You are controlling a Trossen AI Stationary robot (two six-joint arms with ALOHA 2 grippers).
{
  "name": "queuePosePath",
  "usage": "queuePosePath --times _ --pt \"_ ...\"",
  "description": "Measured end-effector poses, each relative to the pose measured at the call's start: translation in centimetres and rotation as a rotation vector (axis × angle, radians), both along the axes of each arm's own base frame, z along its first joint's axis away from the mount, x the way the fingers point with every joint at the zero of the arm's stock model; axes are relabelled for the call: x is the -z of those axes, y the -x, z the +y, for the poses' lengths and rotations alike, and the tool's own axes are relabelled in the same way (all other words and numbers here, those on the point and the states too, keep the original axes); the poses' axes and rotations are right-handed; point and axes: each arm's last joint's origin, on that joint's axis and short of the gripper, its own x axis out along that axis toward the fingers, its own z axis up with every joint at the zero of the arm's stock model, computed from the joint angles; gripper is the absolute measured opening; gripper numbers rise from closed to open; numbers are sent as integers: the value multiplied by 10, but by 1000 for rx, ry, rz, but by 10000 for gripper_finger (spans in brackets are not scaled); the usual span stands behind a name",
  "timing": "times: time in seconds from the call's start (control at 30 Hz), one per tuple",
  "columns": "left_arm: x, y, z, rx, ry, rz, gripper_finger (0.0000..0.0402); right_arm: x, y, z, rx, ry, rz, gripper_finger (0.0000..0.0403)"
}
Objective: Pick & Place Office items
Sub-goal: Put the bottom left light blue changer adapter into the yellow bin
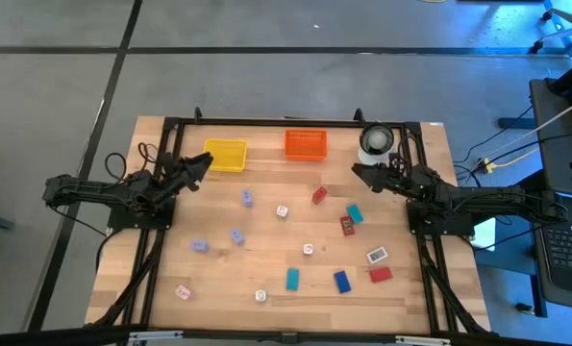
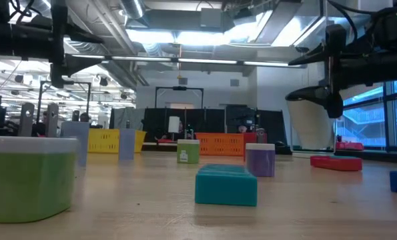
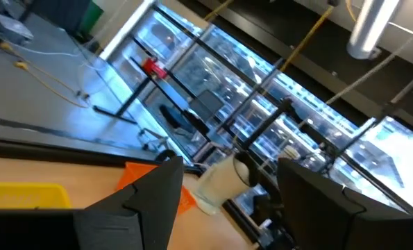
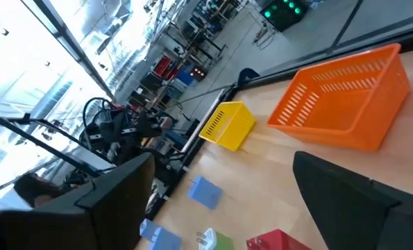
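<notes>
- While both arms hang raised near the far edge, the small office items (image 1: 293, 278) lie scattered over the wooden table (image 1: 410, 288), none yet in the yellow tray (image 1: 226, 155) or the orange tray (image 1: 306, 144).
- Left gripper (image 1: 201, 162) sits just beside the yellow tray, fingers parted and empty.
- Right gripper (image 1: 361, 172) hovers near the white container (image 1: 376, 141), fingers wide and empty.
- These blocks look light, rigid and smooth; I would pinch each across its flat opposite sides, as the teal block (image 2: 226, 185) might slide when nudged.
</notes>
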Motion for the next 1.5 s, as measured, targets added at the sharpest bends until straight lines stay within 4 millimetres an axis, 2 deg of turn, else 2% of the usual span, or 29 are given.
queuePosePath --times 0.1,0.3,0.5,0.7,0.83,1.0,1.2,1.37,1.5 --pt "1 1 1 -63 -2 26 230 0 0 0 1 -5 -2 347" --pt "2 1 2 -77 -7 43 230 0 0 0 1 -4 -1 347" --pt "2 1 1 -50 5 26 229 0 0 0 1 -1 1 347" --pt "1 -1 -1 59 22 -15 230 2 0 0 2 -10 22 347" --pt "-9 -2 -4 183 -59 -45 228 2 0 0 12 -9 22 347" --pt "-42 -2 -8 275 -202 -53 230 2 1 -2 60 -7 21 347" --pt "-75 -22 -16 435 -281 115 230 2 1 -2 64 -7 22 347" --pt "-84 -51 -30 627 -259 408 236 2 1 -2 62 -7 22 347" --pt "-87 -65 -44 779 -230 657 240 4 1 -2 61 -11 42 347"
